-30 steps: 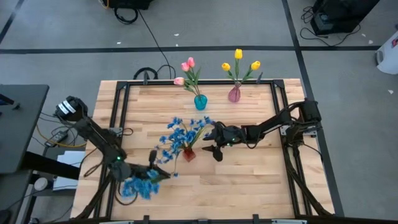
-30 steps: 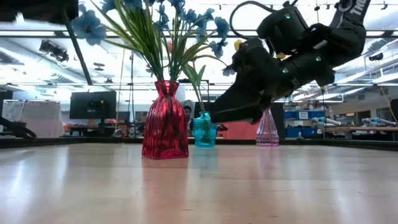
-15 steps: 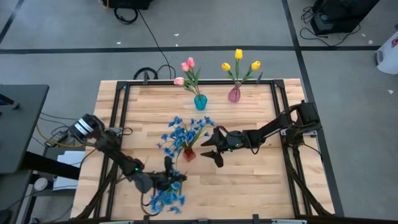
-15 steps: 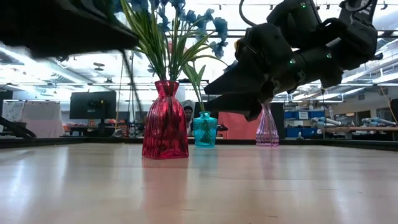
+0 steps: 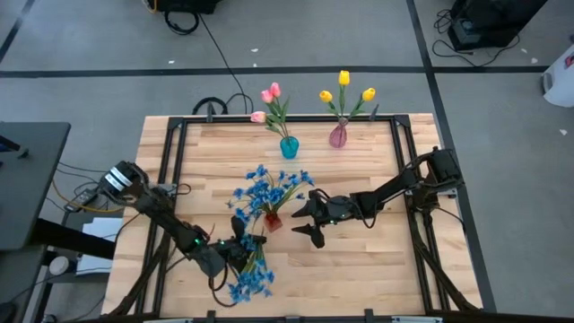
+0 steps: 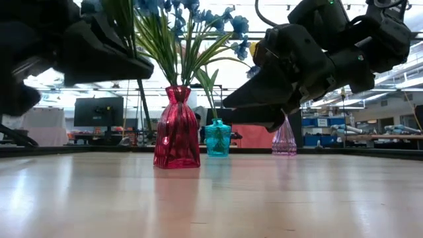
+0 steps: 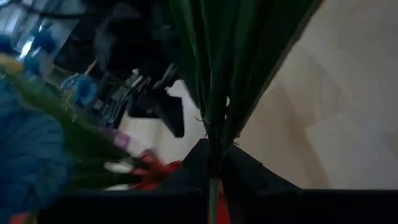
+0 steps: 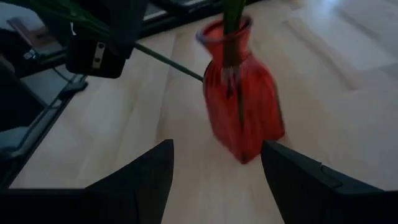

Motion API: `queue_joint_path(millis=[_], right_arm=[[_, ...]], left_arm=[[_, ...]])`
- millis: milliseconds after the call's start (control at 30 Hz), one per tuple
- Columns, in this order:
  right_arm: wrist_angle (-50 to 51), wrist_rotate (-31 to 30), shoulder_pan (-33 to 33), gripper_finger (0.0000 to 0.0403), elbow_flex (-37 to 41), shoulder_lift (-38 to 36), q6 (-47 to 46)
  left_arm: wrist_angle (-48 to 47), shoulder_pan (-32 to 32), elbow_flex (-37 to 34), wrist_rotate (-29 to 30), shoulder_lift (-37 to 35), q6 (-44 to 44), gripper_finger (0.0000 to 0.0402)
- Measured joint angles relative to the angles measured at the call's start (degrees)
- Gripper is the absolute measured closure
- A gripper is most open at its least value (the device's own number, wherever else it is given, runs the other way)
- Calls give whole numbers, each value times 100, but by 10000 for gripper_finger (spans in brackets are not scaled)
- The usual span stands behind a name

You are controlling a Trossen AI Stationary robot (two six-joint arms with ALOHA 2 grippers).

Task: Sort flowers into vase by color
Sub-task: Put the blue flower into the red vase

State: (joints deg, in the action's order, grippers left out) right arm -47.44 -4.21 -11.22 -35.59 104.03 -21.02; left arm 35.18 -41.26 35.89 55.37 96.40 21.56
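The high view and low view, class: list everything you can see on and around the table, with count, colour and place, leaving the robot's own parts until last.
Table: one, light wood with a black frame, centre of the high view.
Red vase: one, mid-table, holding a blue spray.
Teal vase: one, far edge, holding three pink tulips.
Purple vase: one, far edge, right of the teal one, holding three yellow tulips.
Loose blue spray: one, near edge, held by its green stem.
Left gripper: black, fingers shut on the loose blue spray, near-left of the red vase.
Right gripper: black, fingers open, just right of the red vase.
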Motion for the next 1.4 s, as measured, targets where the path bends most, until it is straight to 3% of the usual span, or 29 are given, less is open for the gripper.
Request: queue_joint_path(millis=[200, 333, 500, 800, 1100, 1400], right_arm=[[-39, -72, 50, 151, -2, 0, 8], [-41, -79, 50, 151, -2, 0, 9], [-31, -217, 50, 151, -2, 0, -2], [-24, -228, 84, 151, -2, 0, -3], [-50, -239, 92, 151, -2, 0, -4], [-52, -240, 92, 151, -2, 0, -4]], left_arm=[[27, 140, -508, -132, -462, -74, 371], [531, 273, -1043, -160, -750, -78, 371], [1198, 359, -1552, -792, -1201, -84, 371], [1306, 211, -916, -1264, -1333, 55, 371], [1480, 529, -463, -770, -1320, 280, 371], [1202, 1139, -517, -983, -1320, -494, 371]])
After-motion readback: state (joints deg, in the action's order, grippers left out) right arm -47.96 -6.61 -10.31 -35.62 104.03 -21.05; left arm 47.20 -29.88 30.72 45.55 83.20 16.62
